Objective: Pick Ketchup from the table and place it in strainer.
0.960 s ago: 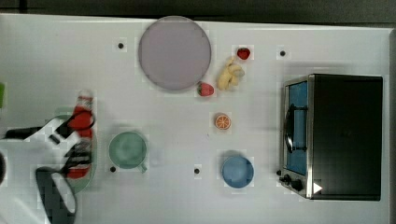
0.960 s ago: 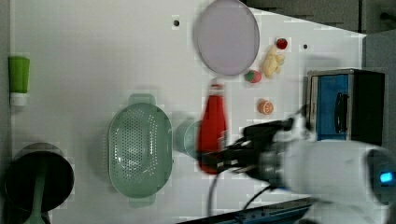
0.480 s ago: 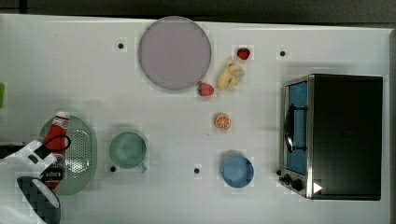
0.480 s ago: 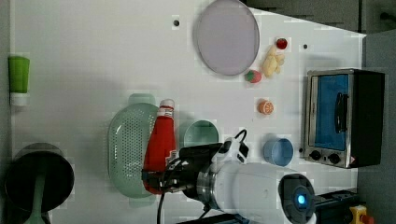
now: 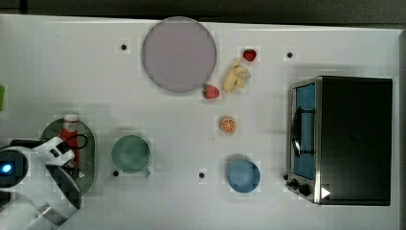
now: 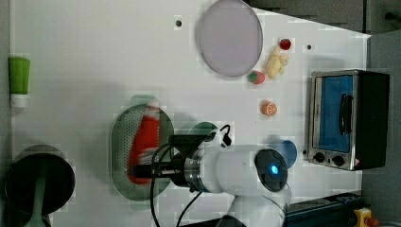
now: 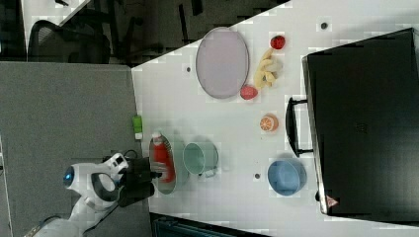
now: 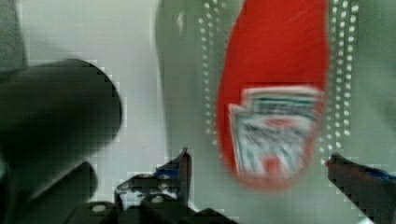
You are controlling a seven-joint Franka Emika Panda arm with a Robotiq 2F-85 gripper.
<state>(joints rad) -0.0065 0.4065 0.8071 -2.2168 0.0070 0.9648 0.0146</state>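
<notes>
White tabletop (image 5: pixel 57 62) with small dark holes, dark floor strip along the upper edge in the top view. Ketchup (image 5: pixel 70 133) lies inside the pale green strainer (image 5: pixel 89 163) at lower left of the top view, white cap toward the frame top, label visible in the wrist view (image 8: pixel 273 93). In the left view the bottle (image 6: pixel 144 139) lies lengthwise in the strainer (image 6: pixel 119 142), centre-left of frame. Gripper (image 8: pixel 257 161) sits at the bottle's base end, jaws spread wide, one finger on each side of the bottle with a gap to it, nothing pinched. White arm body comes in from the lower left corner of the top view, gripper (image 5: pixel 72 160) over the strainer's lower half.

Just right of the strainer in the top view: round green cup (image 5: pixel 130 154). Further right, blue bowl (image 5: pixel 243 175) at lower centre, orange half (image 5: pixel 228 124) above it. Grey round plate (image 5: pixel 178 54) upper centre, strawberry (image 5: pixel 210 91) at its lower right edge, yellow banana-like piece (image 5: pixel 236 76) beside that, second strawberry (image 5: pixel 249 54) above. Toaster oven (image 5: pixel 342 139) at the right side. In the left view, green tube (image 6: pixel 19 80) at far left, dark pot (image 6: pixel 40 182) in the lower left corner.
</notes>
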